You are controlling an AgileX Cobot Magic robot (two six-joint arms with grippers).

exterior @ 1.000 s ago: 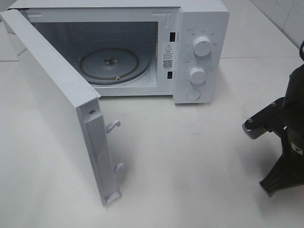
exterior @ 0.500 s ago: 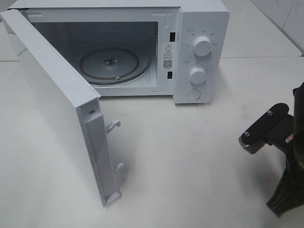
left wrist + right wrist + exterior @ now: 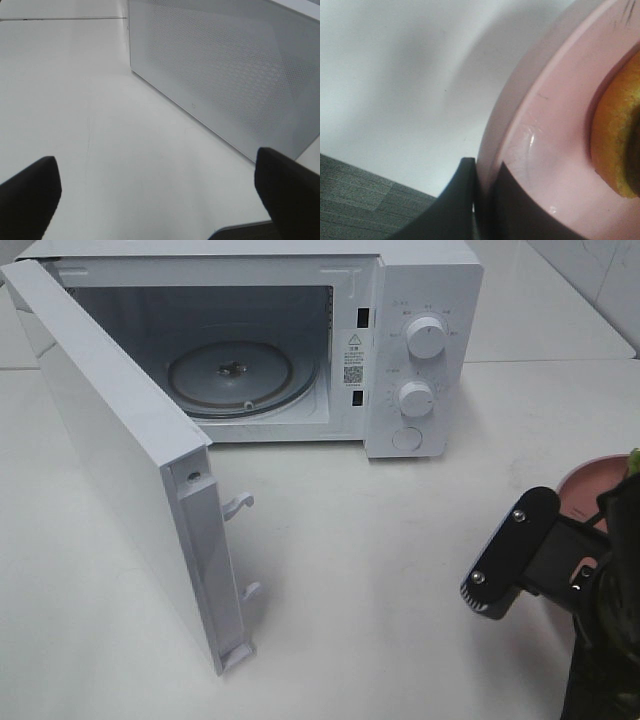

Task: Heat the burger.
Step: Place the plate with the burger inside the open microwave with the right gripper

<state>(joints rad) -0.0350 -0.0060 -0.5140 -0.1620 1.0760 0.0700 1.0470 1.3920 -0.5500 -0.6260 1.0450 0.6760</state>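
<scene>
White countertop (image 3: 400, 570). The microwave (image 3: 430, 290) stands with its door (image 3: 110, 440) swung wide. My right gripper (image 3: 484, 170) is clamped on the rim of the pink plate (image 3: 540, 150), right of the microwave. The burger (image 3: 615, 140) sits on that plate. My left gripper (image 3: 157, 192) is spread and empty, near the door.

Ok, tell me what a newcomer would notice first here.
The white microwave stands at the back of the counter, its door swung wide open toward the front left and the glass turntable inside bare. At the right edge, the right tool is pinched on the rim of a pink plate carrying the burger.
</scene>
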